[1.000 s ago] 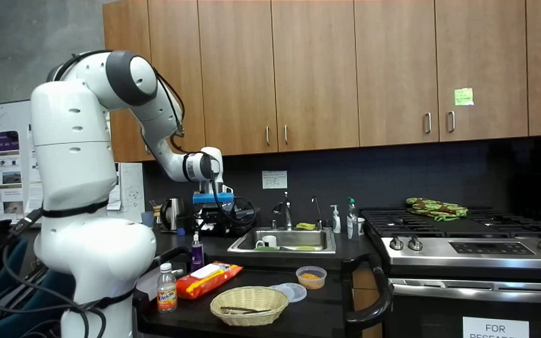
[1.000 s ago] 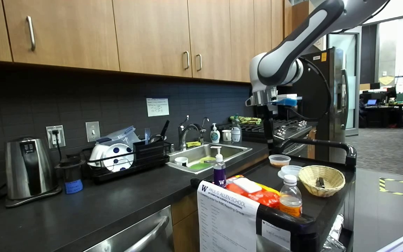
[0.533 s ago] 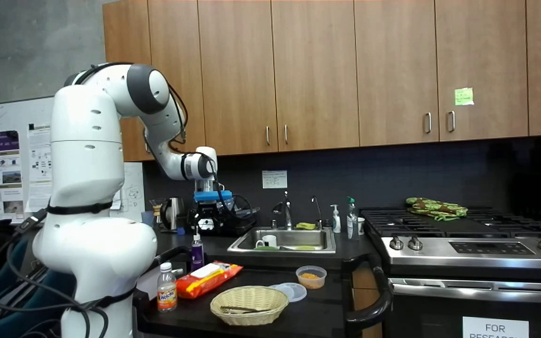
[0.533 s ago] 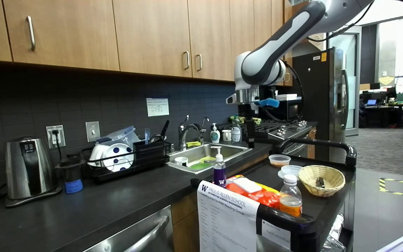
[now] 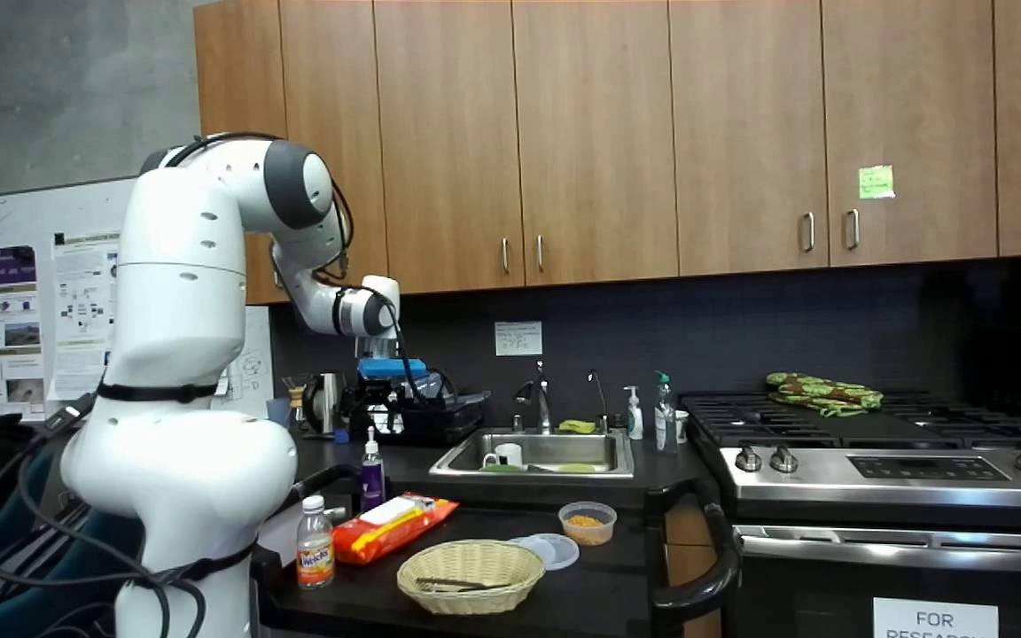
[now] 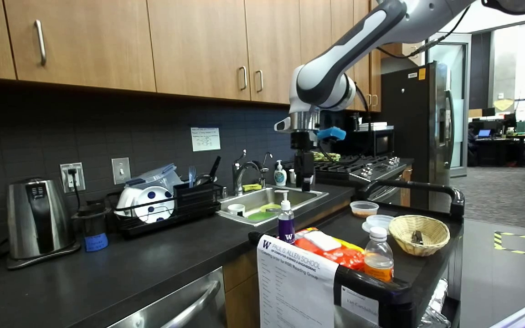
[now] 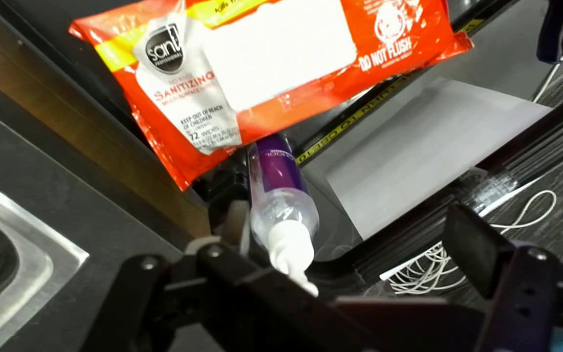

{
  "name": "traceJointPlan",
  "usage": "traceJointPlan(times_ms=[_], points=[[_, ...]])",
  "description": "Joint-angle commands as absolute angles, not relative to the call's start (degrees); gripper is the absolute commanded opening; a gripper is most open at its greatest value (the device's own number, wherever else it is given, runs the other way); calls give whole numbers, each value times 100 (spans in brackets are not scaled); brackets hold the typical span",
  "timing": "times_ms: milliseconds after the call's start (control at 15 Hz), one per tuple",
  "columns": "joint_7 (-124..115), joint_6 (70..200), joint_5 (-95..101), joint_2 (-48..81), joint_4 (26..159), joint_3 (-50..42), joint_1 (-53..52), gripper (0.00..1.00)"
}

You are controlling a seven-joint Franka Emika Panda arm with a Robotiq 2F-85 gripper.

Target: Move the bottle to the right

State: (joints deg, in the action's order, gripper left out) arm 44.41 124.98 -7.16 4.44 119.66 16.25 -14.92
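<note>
1. End effector (image 7: 355, 238) hangs higher than its target, jaws spread wide, gripping nothing!
2. And there's the purple bottle (image 5: 372, 480), upright at the far left of the surface (image 5: 604, 585) in an exterior view, just behind the red wipes packet (image 5: 395, 530); whether they touch, I can't tell.
3. This looks like lining-up. In the wrist view the white pump (image 7: 290, 242) sits left of the gap's middle, so centre it first, and watch that black rail (image 7: 418, 234) just beside the bottle.
4. Then straight down: past the pump, onto the body, because squeezing up top could tip it.
5. Firm but gentle close, lift it upright above packet height, carry right, keep off the basket (image 5: 471, 598) and the tub (image 5: 588, 525), and lower softly!
</note>
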Motion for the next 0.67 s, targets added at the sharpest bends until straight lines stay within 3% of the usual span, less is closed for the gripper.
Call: traceJointPlan(times_ms=[0,600], points=[[4615,12672,-663,789,11678,1740,-1547,100],[4567,12973,322,1425,11238,1805,-1573,100]])
